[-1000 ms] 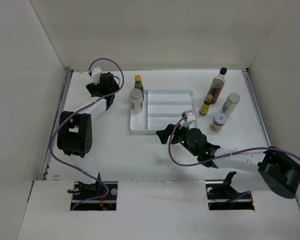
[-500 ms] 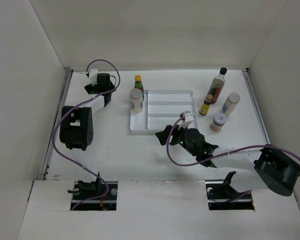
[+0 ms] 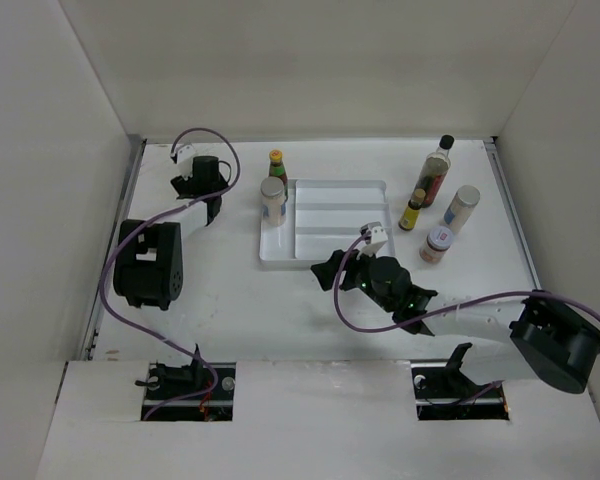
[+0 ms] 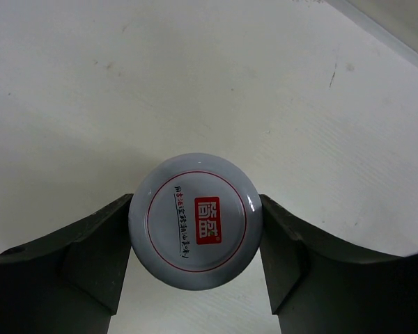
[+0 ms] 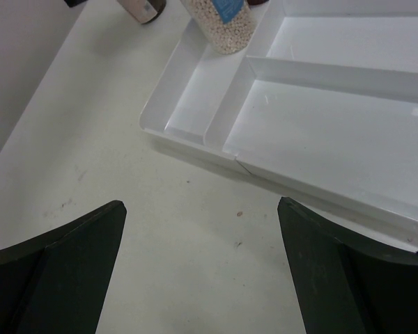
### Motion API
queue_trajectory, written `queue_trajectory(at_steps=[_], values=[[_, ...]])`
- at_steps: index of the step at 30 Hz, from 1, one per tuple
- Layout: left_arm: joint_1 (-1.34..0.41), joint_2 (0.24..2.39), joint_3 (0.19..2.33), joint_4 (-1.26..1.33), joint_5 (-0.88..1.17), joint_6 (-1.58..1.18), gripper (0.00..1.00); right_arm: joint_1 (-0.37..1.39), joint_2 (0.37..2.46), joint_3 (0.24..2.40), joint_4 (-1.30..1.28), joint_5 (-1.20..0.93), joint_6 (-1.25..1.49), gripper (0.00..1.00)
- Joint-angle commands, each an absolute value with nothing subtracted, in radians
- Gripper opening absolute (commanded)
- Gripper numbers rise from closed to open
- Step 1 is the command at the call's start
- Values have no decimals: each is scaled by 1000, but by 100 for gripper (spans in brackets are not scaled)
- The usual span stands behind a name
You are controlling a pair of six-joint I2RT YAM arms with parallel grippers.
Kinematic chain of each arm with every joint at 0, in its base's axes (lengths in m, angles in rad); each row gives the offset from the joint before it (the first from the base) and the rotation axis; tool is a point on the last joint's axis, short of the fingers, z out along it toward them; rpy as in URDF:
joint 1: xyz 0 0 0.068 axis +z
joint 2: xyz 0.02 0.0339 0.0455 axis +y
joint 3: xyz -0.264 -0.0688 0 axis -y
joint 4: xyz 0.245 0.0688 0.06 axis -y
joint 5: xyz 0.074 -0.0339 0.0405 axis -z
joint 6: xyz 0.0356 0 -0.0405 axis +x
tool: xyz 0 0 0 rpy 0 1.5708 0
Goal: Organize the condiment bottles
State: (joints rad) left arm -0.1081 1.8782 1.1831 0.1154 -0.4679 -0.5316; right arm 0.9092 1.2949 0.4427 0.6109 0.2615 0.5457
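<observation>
From above, shows the left gripper (image 3: 205, 178) near the tabletop's far-left corner, wrist swung slightly within the last second. At the left wrist, catches both fingers (image 4: 90, 257) pressed against a pale-lidded spice jar (image 4: 195, 221), seemingly ready for carrying trayward. At the right wrist, finds the right gripper (image 5: 200, 205) spread wide, holding nothing, beside the white tray (image 5: 334, 139).
</observation>
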Motion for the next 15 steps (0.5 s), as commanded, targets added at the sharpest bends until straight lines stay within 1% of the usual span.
queue_trajectory(at_steps=[1, 8, 15], values=[[-129, 1732, 1082, 158, -492, -546, 30, 912, 1247, 463, 657, 264, 532, 97], [-261, 1493, 875, 175, -540, -546, 27, 912, 1229, 453, 655, 279, 529, 97], [-366, 1226, 758, 100, -577, -532, 25, 910, 1207, 445, 653, 285, 525, 97]])
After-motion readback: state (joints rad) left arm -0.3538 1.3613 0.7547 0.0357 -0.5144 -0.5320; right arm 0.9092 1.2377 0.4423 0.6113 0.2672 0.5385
